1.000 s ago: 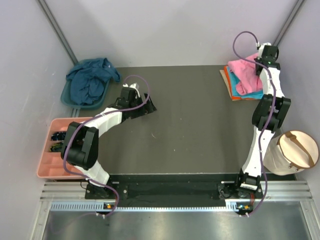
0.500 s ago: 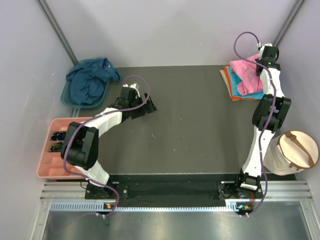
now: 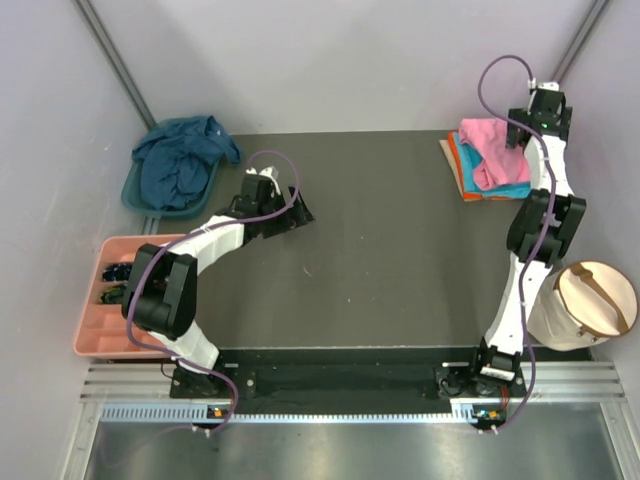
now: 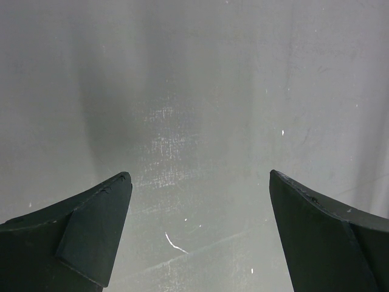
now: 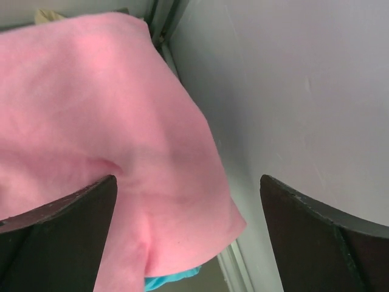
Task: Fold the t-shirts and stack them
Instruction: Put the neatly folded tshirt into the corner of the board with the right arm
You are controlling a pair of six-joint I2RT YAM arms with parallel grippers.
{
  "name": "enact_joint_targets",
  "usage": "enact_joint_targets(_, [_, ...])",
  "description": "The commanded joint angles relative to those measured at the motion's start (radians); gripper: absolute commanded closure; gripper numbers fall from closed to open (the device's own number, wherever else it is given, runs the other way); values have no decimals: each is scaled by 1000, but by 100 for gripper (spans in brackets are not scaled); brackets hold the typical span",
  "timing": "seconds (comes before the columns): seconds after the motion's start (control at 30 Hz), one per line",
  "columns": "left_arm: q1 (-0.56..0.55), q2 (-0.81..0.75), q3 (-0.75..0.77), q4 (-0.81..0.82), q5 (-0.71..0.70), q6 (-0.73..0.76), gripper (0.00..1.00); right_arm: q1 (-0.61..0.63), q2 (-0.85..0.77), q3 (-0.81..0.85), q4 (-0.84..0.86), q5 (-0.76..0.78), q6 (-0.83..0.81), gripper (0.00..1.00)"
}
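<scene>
A stack of folded t-shirts lies at the table's far right corner: the bright pink one (image 3: 484,150) on top, turquoise (image 3: 512,188) under it, orange (image 3: 457,160) at the bottom edge. In the right wrist view the pink shirt (image 5: 103,121) fills the left side, with a turquoise edge (image 5: 170,281) below it. My right gripper (image 5: 188,188) is open above the pink shirt's right edge, beside the wall, holding nothing; from above it (image 3: 530,126) hovers by the stack. The navy shirt (image 3: 180,160) lies crumpled in the basin. My left gripper (image 4: 200,176) rests open over bare table (image 3: 300,212).
A teal basin (image 3: 133,196) sits at the far left, a salmon compartment tray (image 3: 92,330) at the near left off the table. A white bag (image 3: 588,300) hangs at the right. The side wall (image 5: 304,91) is close to the right gripper.
My right gripper has opened, let go of the pink shirt and drawn up and back toward the wall. The left arm has not moved.
</scene>
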Motion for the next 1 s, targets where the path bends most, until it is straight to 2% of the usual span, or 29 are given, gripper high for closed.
enact_joint_targets(0.0, [4,-33,-14,57,14,-13,1,-8,-163,6,46,-103,94,1])
enact_joint_targets(0.1, [4,-44,-31,71,19,-24,1,3,-252,-66,75,-192,146,1])
enact_joint_targets(0.3, [3,-79,-80,97,11,-28,1,45,-430,-325,178,-385,285,1])
enact_joint_targets(0.53, [3,-139,-127,131,7,-13,1,110,-541,-549,228,-414,379,1])
enact_joint_targets(0.7, [3,-168,-170,136,10,5,1,116,-530,-603,265,-431,411,1])
enact_joint_targets(0.97, [3,-176,-195,146,17,16,1,116,-450,-538,247,-425,416,1])
